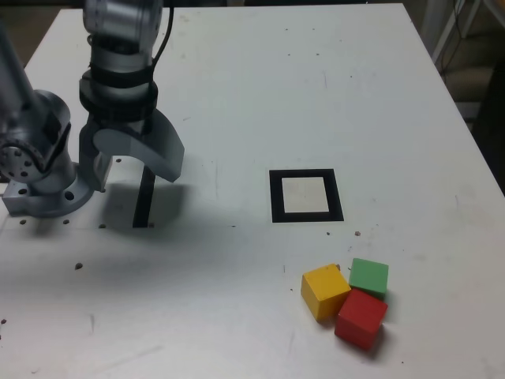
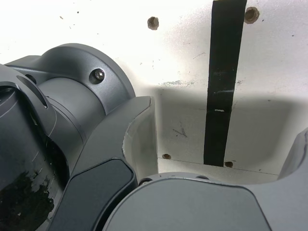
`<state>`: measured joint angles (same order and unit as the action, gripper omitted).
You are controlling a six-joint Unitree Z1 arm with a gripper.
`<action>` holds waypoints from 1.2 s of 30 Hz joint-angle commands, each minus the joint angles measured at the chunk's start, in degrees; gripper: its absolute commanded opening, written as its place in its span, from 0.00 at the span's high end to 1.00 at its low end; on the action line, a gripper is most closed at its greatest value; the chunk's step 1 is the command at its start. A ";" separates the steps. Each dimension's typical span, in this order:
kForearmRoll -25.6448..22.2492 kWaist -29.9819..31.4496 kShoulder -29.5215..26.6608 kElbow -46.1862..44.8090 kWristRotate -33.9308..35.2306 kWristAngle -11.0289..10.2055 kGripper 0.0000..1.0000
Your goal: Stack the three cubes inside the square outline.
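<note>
Three cubes sit touching in a cluster near the front of the table, toward the exterior view's right: yellow (image 1: pixel 324 290), green (image 1: pixel 369 276) and red (image 1: pixel 361 317). The square outline (image 1: pixel 306 195), a thick black border around a white centre, lies behind them with nothing inside it. My gripper (image 1: pixel 136 180) hangs far off at the exterior view's left, pointing down over a thin black strip. It is open, with nothing between the jaws. In the wrist view the gripper (image 2: pixel 221 134) shows its jaws spread wide. No cube or outline appears there.
The thin black strip (image 1: pixel 144 201) (image 2: pixel 221 82) is taped to the white table (image 1: pixel 237 95) beneath the gripper. The arm's grey base (image 1: pixel 39 170) is bolted at the exterior view's left edge. Small screw holes (image 2: pixel 153 22) dot the surface nearby.
</note>
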<state>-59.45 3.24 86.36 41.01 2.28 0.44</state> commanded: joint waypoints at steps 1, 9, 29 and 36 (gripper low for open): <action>-0.32 -0.08 0.26 0.21 -0.06 0.10 0.01; 0.07 -0.08 0.45 -0.13 0.08 0.40 0.01; -4.70 1.52 0.95 4.48 2.09 -0.41 0.01; -9.57 6.53 1.32 11.00 6.56 -0.30 0.01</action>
<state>-68.43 9.22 87.24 51.21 8.41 -0.10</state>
